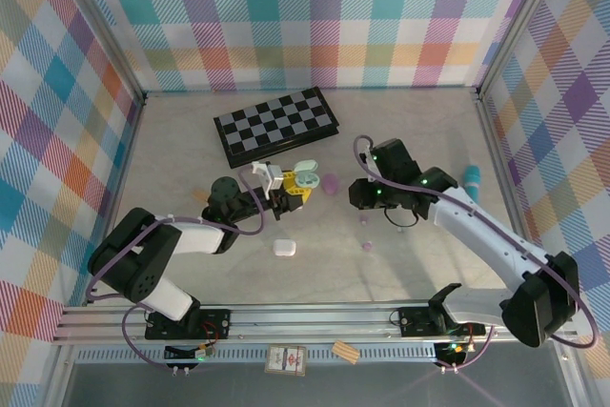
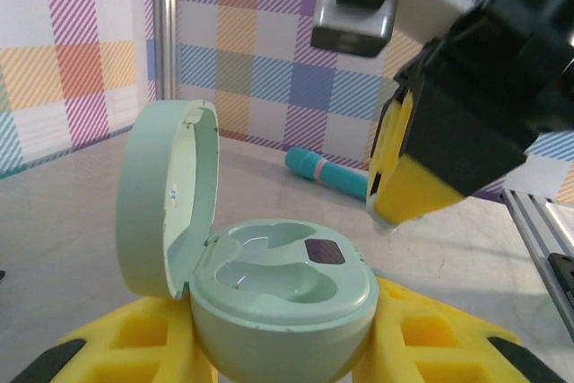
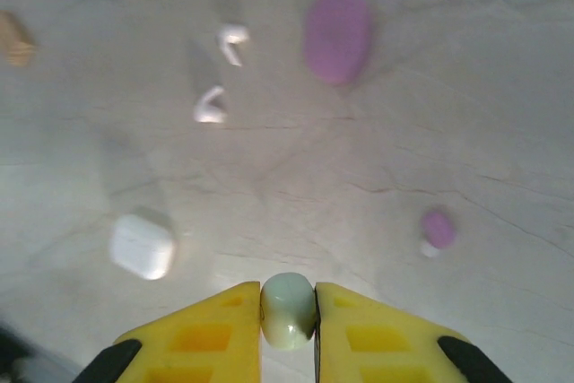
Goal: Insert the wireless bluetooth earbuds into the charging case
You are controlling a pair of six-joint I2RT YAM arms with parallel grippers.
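As left gripper (image 1: 294, 188) clamps the open mint-green charging case (image 2: 287, 320), right gripper (image 3: 288, 300) pinches a glossy mint-green earbud (image 3: 287, 316).
Likely next: align over a well (image 2: 269, 277).

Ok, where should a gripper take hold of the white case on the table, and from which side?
Probably take the white case across its two longer sides, coming straight down from above: it lies flat and closed, with bare table all around it, leaving room on both sides.

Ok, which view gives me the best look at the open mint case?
Left wrist. The mint case sits close up between the fingers of the left gripper, lid open, no buds in its wells. In the top external view the case is just a small pale shape at that gripper's tip.
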